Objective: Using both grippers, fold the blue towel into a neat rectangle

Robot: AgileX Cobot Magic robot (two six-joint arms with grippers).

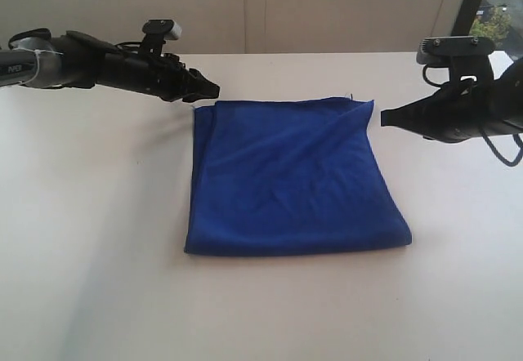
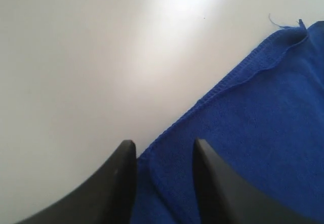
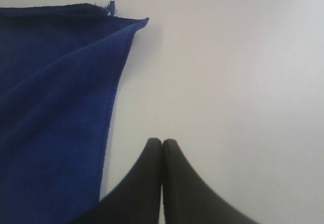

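Left gripper point(image 2: 164, 145) open astride the towel point(image 1: 294, 181) corner, right gripper point(image 3: 162, 142) clenched empty; a snagged layer could drag askew.

plain royal-blue towel point(image 1: 290, 177), white table point(image 1: 98, 238)

The blue towel point(image 1: 294, 177) hides its lower layers, and both wrist views crop it at their edges.

Left gripper point(image 2: 164, 148) at an edge of the blue towel point(image 2: 263, 133).
The two black fingers point(image 2: 119, 183) stand apart, with the towel's stitched edge showing in the gap between them. A loose thread point(image 2: 276, 21) trails from one corner onto the white table point(image 2: 91, 57).
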